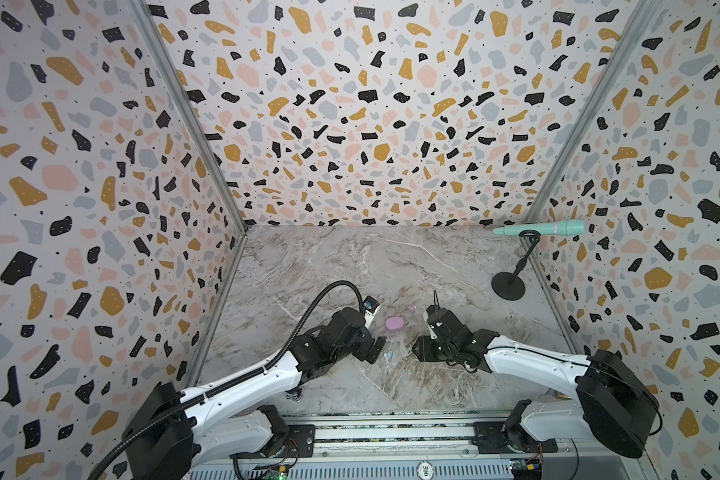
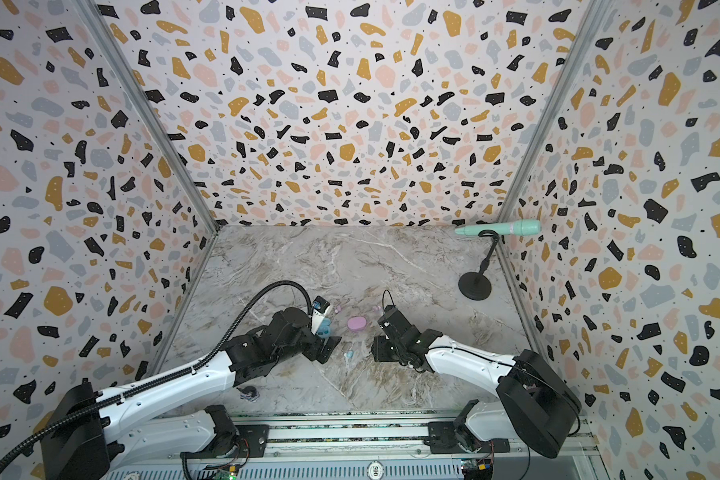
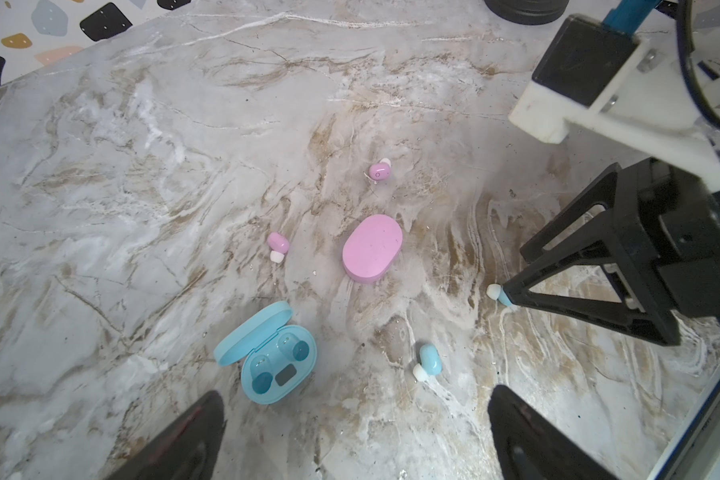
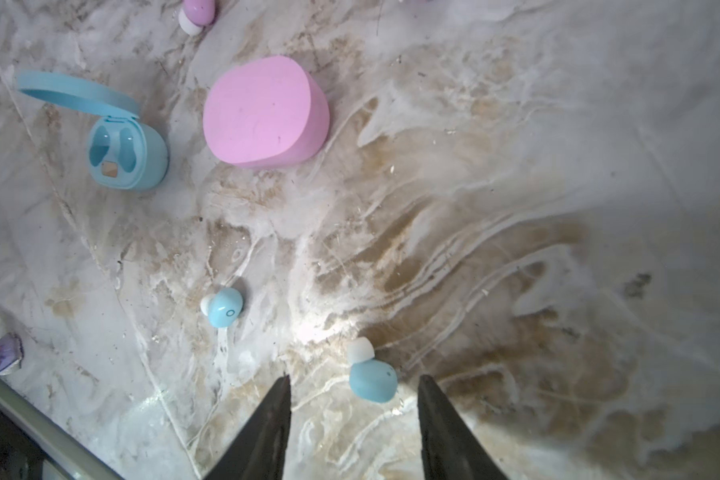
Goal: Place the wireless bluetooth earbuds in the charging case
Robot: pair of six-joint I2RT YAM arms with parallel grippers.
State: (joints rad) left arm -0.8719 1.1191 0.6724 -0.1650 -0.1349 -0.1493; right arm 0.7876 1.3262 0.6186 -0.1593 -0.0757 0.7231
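Note:
The open pale blue charging case (image 3: 267, 357) lies on the marble with both wells empty. A shut pink case (image 3: 373, 248) sits beside it. Two pink earbuds (image 3: 379, 169) (image 3: 277, 245) lie beyond the cases. One blue earbud (image 4: 224, 307) lies loose on the table. The other blue earbud (image 4: 371, 376) rests on the table just ahead of my right gripper (image 4: 355, 378), which is open and touches nothing. My left gripper (image 3: 356, 436) hangs wide open near the blue case and holds nothing. In a top view the pink case (image 1: 395, 323) lies between both arms.
A black round-based stand (image 1: 508, 284) holding a teal wand (image 1: 545, 228) occupies the back right corner. A small dark purple object (image 1: 294, 395) lies near the front edge under the left arm. Terrazzo-patterned walls close in three sides.

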